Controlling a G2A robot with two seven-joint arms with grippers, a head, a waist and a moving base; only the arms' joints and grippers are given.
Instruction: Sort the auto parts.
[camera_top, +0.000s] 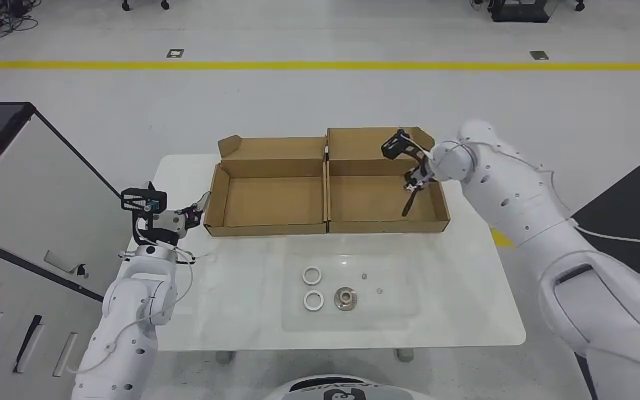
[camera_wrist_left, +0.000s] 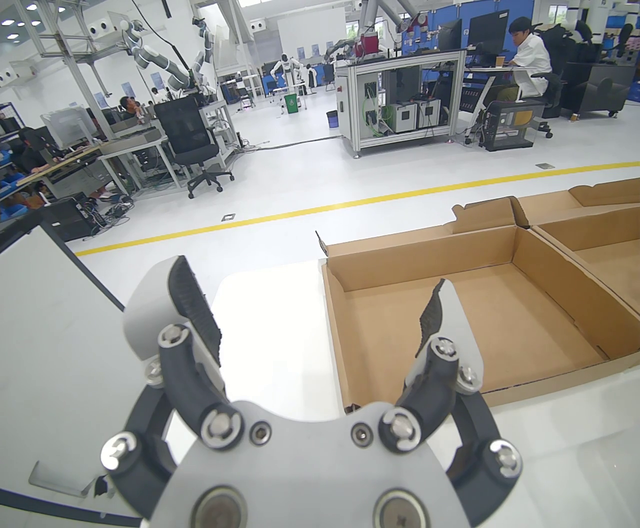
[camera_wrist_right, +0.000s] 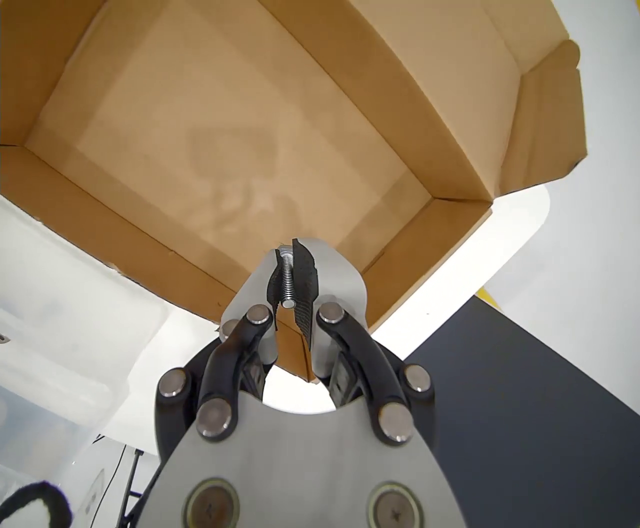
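Two open cardboard boxes sit side by side at the far half of the worktop (camera_top: 250, 290): left box (camera_top: 268, 229) and right box (camera_top: 385, 226), walls touching.

Right end effector (camera_wrist_right: 289, 247): clenched on a threaded bolt (camera_wrist_right: 286, 280), which is pinched lengthwise between the pads. It hangs over the right box's floor, close to that box's near-right corner. Can't tell whether the bolt touches the cardboard.

Left end effector (camera_wrist_left: 309, 272): released, jaws spread wide, nothing between them. It's just left of the left box, above the worktop's left edge.

Loose parts are on the worktop, near side of the boxes, about centre:
- far white ring (camera_top: 313, 273) and near white ring (camera_top: 314, 299), close together but apart
- round metal part (camera_top: 346, 297) just right of the near ring
- two small bits (camera_top: 365, 276), (camera_top: 379, 291) to the right, too small to identify
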